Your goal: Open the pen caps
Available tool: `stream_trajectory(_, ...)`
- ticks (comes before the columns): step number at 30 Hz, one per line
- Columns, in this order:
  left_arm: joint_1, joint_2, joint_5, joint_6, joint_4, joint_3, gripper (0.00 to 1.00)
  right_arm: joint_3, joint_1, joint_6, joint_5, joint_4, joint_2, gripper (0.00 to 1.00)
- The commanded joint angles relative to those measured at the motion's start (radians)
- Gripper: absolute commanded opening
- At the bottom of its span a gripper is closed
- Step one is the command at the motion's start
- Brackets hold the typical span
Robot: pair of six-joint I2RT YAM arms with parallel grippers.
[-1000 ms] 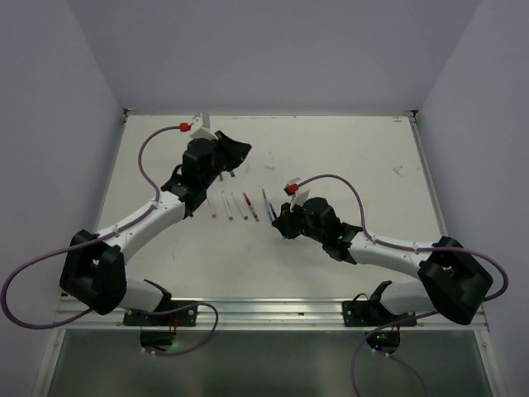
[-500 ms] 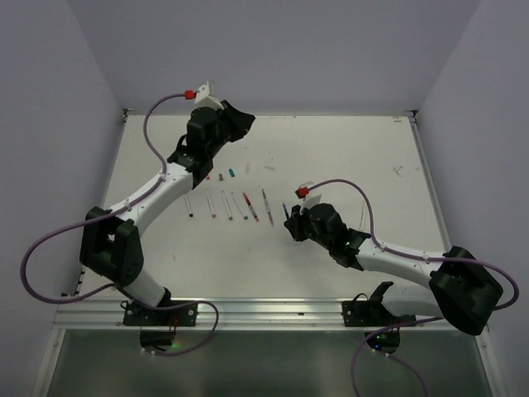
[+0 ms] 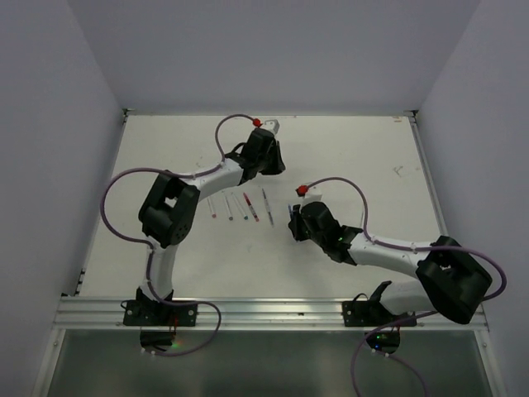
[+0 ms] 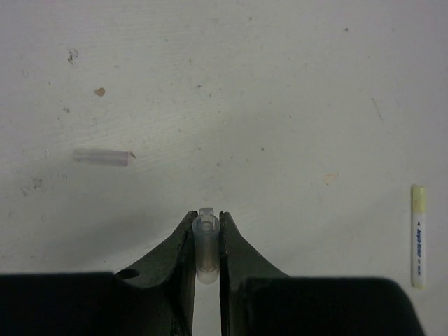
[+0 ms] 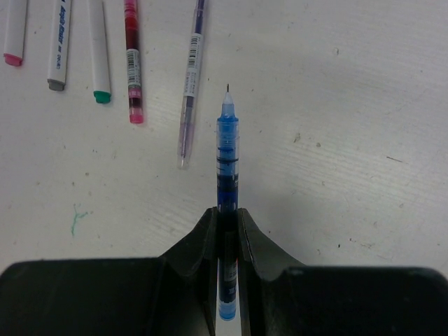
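Note:
My left gripper (image 4: 206,215) is shut on a pale clear cap (image 4: 205,245) and holds it just above the table; in the top view it (image 3: 268,160) is at the middle back of the table. My right gripper (image 5: 226,212) is shut on a blue pen (image 5: 227,150) whose bare tip points away from me; in the top view it (image 3: 291,217) is right of the pen row. Several pens (image 3: 240,206) lie side by side on the table: pink-tipped (image 5: 14,31), grey-tipped (image 5: 59,42), green-tipped (image 5: 98,49), red (image 5: 131,66) and purple (image 5: 190,84).
A second clear cap (image 4: 101,157) lies loose on the table to the left of the left gripper. A white marker with a yellow end (image 4: 418,236) lies to its right. The white table (image 3: 364,157) has walls on three sides and a metal rail (image 3: 264,310) at the near edge.
The left arm has moved its gripper a little to the right, to the middle back of the table, its elbow folding in. The right gripper has shifted slightly right, still holding the blue pen.

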Motion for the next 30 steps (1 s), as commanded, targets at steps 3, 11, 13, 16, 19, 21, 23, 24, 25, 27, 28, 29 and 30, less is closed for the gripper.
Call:
stream_trajectory(3,0.008,0.068,0.002,0.063,0.122,0.052,0.14,0.059,-0.001,0.031,0.002,0.033,0.047,0.0)
stream_trajectory(11,0.01,0.159,-0.008,0.1,0.251,0.052,0.17,0.077,-0.001,0.029,-0.023,0.059,0.097,0.0)
stream_trajectory(13,0.011,0.174,-0.008,0.106,0.272,0.052,0.2,0.083,-0.001,0.028,-0.026,0.059,0.106,0.0)
stream_trajectory(16,0.016,0.194,-0.009,0.106,0.291,0.048,0.24,0.092,-0.001,0.029,-0.025,0.06,0.125,0.0)
stream_trajectory(19,0.022,0.211,-0.009,0.108,0.298,0.046,0.27,0.106,0.0,0.029,-0.017,0.059,0.146,0.0)
stream_trajectory(21,0.025,0.219,-0.011,0.108,0.298,0.046,0.29,0.12,-0.001,0.028,-0.009,0.059,0.165,0.0)
stream_trajectory(23,0.028,0.227,-0.011,0.106,0.3,0.048,0.3,0.137,-0.001,0.028,0.014,0.054,0.178,0.0)
stream_trajectory(24,0.03,0.23,-0.011,0.105,0.298,0.045,0.31,0.143,-0.001,0.034,0.021,0.051,0.192,0.0)
stream_trajectory(25,0.031,0.231,-0.011,0.105,0.3,0.045,0.32,0.151,0.0,0.037,0.031,0.04,0.201,0.0)
stream_trajectory(27,0.033,0.233,-0.011,0.103,0.303,0.042,0.33,0.175,-0.003,0.04,0.06,0.028,0.226,0.0)
stream_trajectory(28,0.034,0.228,-0.011,0.103,0.305,0.039,0.34,0.183,-0.003,0.04,0.07,0.02,0.234,0.0)
stream_trajectory(29,0.034,0.225,-0.011,0.103,0.305,0.038,0.35,0.198,-0.003,0.04,0.08,0.017,0.241,0.0)
stream_trajectory(30,0.036,0.221,-0.011,0.103,0.303,0.034,0.36,0.207,-0.006,0.044,0.095,0.013,0.254,0.03)
